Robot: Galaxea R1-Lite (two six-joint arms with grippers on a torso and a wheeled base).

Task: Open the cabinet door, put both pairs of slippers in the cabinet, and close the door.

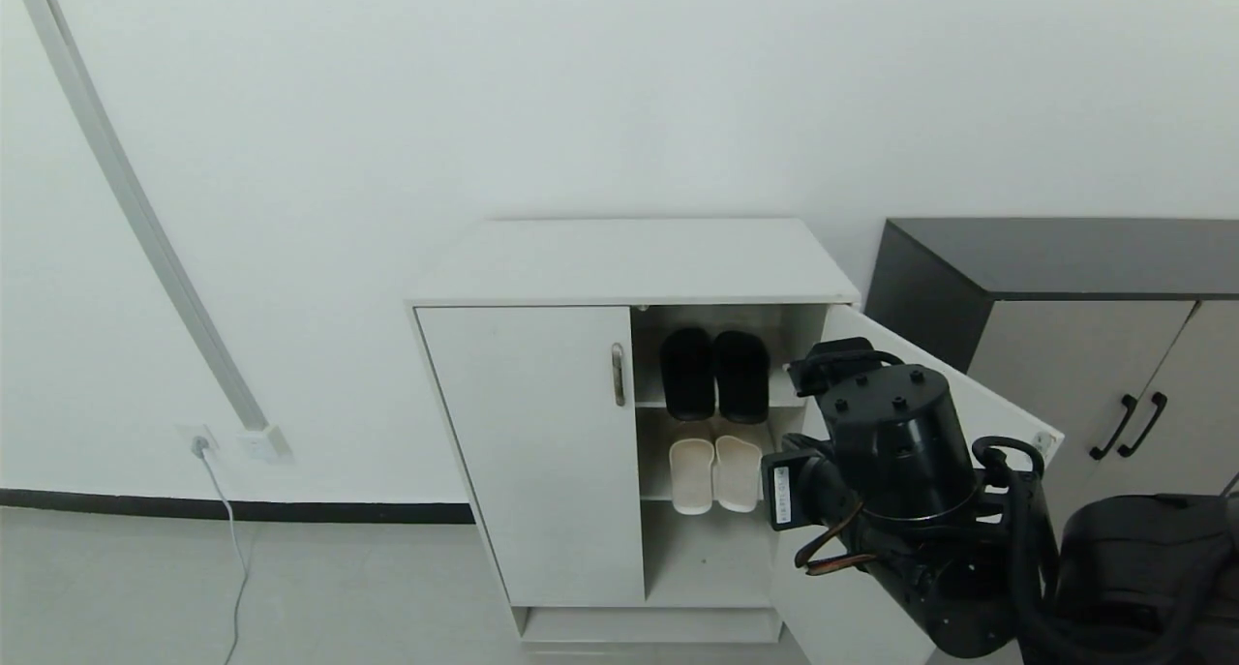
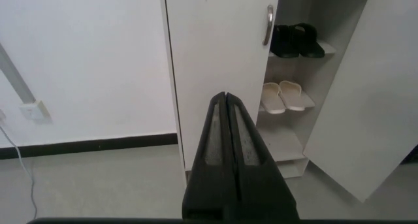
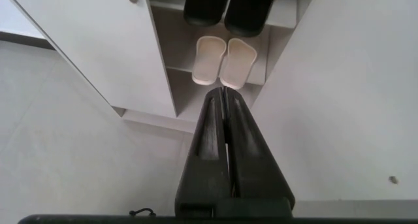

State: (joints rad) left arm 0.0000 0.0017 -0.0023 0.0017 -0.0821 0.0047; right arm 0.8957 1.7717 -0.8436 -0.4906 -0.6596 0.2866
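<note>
- I see the white cabinet (image 1: 629,258), boxy and flat-panelled with a smooth matte finish. Its left door (image 1: 532,452) is shut and its right door (image 2: 385,93) is swung wide.
- There is one slim metal handle (image 1: 618,375) on the shut door.
- Two pairs are inside, four slippers in all. The black slippers (image 1: 687,375) are on the upper shelf, the cream slippers (image 1: 692,473), smooth and rounded, on the shelf below.
- My left gripper (image 2: 225,100) is pressed closed on nothing and faces the shut door.
- My right gripper (image 3: 224,93) is likewise closed and empty, beside the open door.
</note>
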